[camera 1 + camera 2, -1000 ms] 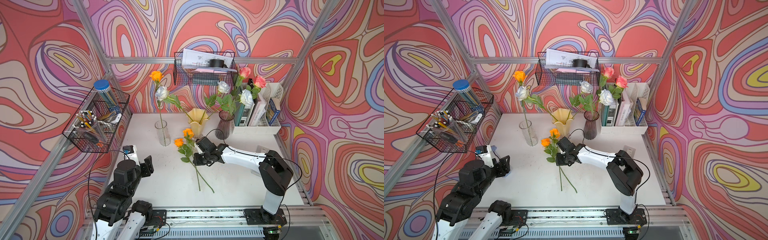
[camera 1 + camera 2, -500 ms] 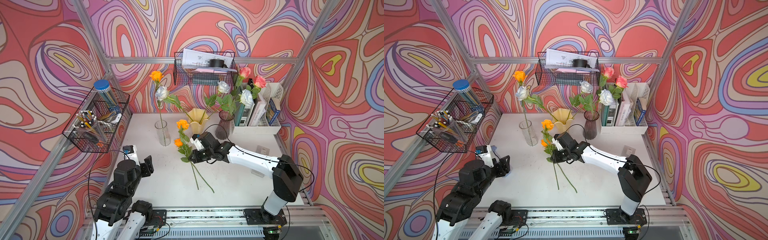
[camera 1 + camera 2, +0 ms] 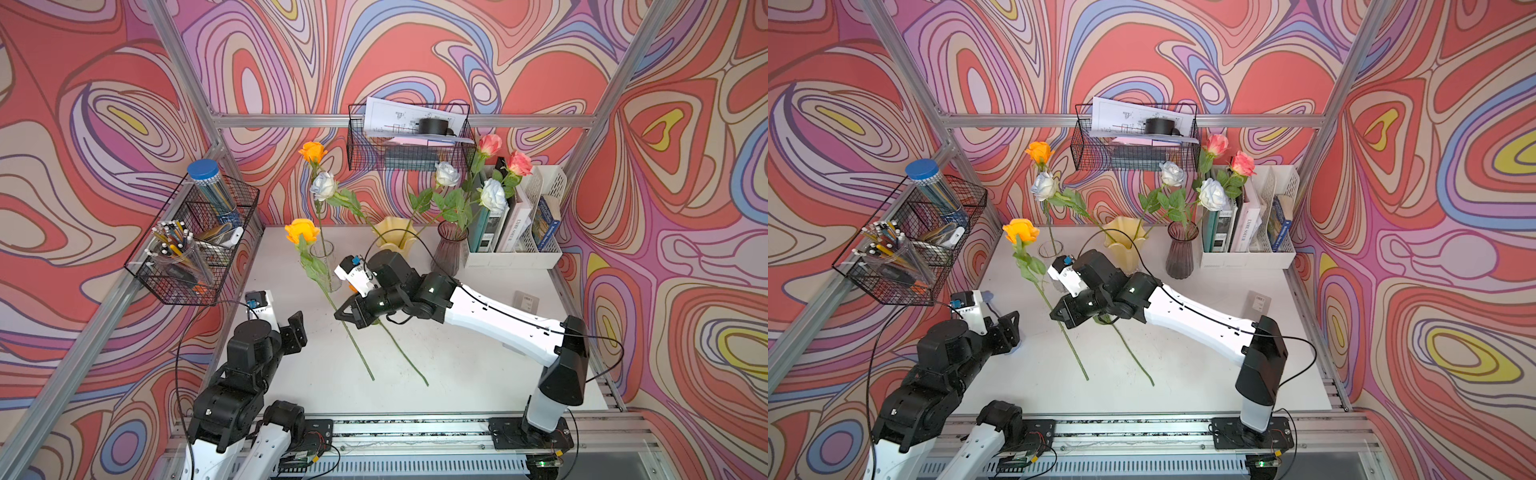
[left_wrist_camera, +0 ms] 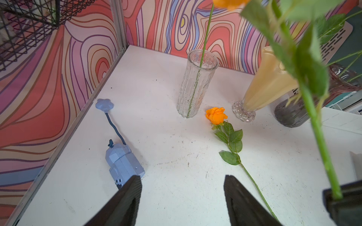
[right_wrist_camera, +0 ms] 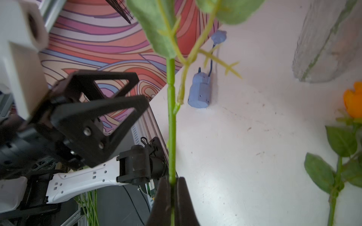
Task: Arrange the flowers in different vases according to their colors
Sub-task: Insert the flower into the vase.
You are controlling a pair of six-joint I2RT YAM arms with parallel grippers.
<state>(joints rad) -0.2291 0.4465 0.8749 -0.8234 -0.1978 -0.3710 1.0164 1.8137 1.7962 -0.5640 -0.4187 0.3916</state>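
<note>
Well, the white table fills the floor of this booth, and both arms reach over it. From the right side the long white arm stretches towards the middle. The right gripper is pressed together on the green stem of an orange rose, pinching it below the leaves. The stem is tilted, with the bloom raised and leaning towards the left wall. Its bottom end is down near the table, though I cannot tell whether it touches.

Crouched near the front left corner, the left gripper hovers over bare table, its fingers spread with nothing between them.

Along the back stand three vases in a row. A clear glass vase has a second orange rose upright in it. A yellow vase has white roses leaning out, and a purple vase holds two pink roses.

A third orange rose lies flat on the table, its bloom between the clear vase's base and the yellow vase's foot. Smallest of all, a blue toy on a cord lies beside the left wall.
</note>
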